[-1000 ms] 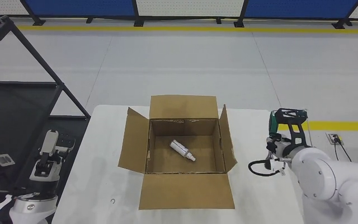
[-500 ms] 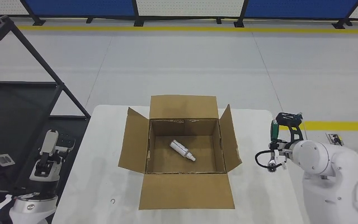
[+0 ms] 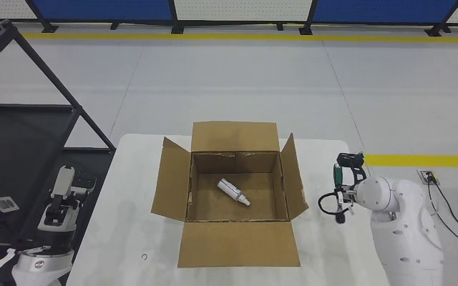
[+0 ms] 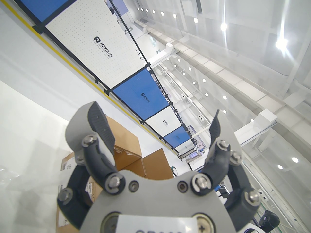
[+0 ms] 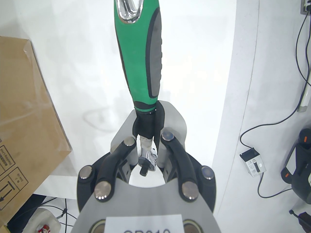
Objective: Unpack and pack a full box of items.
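Observation:
An open cardboard box [image 3: 236, 196] stands in the middle of the white table [image 3: 132, 214], flaps spread. A small white bottle [image 3: 233, 191] lies on the box floor. My right gripper [image 5: 147, 122] is shut on the metal neck of a green-handled ratchet wrench [image 5: 139, 49], held above the table to the right of the box [image 5: 26, 112]. In the top view the wrench [image 3: 337, 173] sits just off the box's right flap. My left gripper [image 4: 155, 124] is open and holds nothing, off the table's left side, pointing up toward the ceiling with the box [image 4: 128, 156] behind it.
A black metal frame [image 3: 50, 93] stands left of the table. Cables and a small black device [image 5: 252, 162] lie on the floor to the right. A yellow line [image 3: 243, 36] marks the floor beyond the table.
The right arm has carried the wrench left, from near the table's right edge to close beside the box's right flap. The left arm has not moved.

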`<state>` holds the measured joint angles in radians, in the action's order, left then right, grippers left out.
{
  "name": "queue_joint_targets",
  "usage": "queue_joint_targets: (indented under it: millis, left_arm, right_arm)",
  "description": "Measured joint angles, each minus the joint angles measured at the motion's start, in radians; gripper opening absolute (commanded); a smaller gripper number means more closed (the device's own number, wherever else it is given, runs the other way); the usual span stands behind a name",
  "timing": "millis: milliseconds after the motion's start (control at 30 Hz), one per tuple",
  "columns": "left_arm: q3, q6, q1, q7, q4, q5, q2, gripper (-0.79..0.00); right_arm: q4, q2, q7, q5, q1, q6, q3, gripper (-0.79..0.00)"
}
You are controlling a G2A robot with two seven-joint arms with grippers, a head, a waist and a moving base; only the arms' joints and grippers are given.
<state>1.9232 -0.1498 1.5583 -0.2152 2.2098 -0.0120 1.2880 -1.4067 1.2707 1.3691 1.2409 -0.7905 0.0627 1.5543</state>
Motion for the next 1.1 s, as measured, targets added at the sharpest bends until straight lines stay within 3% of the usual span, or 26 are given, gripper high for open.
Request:
queue_joint_targets:
  millis: [767,800,833,900,1000,1100]
  left_arm:
    - [0.000,0.000,0.000,0.000,0.000,0.000,0.000,0.000]
    - [0.000,0.000,0.000,0.000,0.000,0.000,0.000,0.000]
    - [0.000,0.000,0.000,0.000,0.000,0.000,0.000,0.000]
    - [0.000,0.000,0.000,0.000,0.000,0.000,0.000,0.000]
    - [0.000,0.000,0.000,0.000,0.000,0.000,0.000,0.000]
    - [0.000,0.000,0.000,0.000,0.000,0.000,0.000,0.000]
  right_arm:
    - [0.353,-0.008,-0.066,-0.015,0.142,-0.041,-0.068,-0.785]
    - [0.369,-0.008,-0.068,-0.017,0.149,-0.042,-0.070,-0.773]
    - [0.390,-0.008,-0.069,-0.017,0.159,-0.040,-0.074,-0.693]
    - [0.417,-0.008,-0.075,-0.020,0.175,-0.042,-0.080,-0.677]
    - [0.453,-0.009,-0.087,-0.028,0.193,-0.046,-0.087,-0.551]
    - [0.475,-0.009,-0.095,-0.035,0.204,-0.049,-0.093,-0.505]
